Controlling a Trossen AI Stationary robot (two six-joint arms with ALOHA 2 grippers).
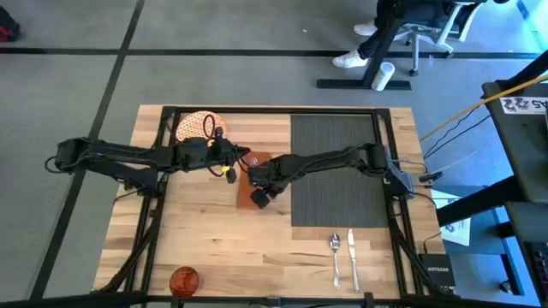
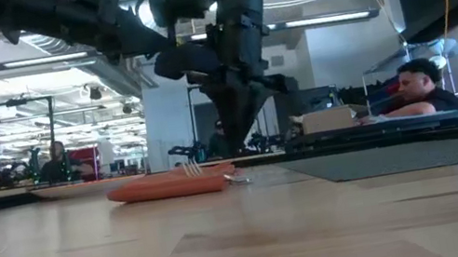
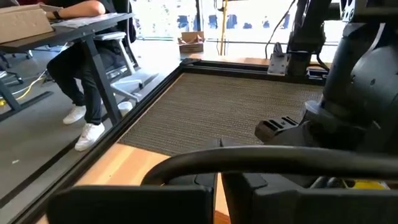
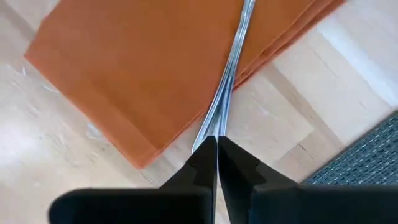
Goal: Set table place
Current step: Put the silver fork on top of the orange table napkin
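Right gripper (image 4: 217, 144) clamped on fork (image 4: 230, 68) handle, napkin (image 4: 143, 68) directly beneath; risk: thin handle slips, napkin dragged askew

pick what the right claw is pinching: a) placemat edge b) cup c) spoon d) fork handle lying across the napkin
d: in the right wrist view the right claw is shut on a thin silver handle running across the orange napkin, and the low view shows fork tines above the napkin; the spoon lies apart near the table's front edge.
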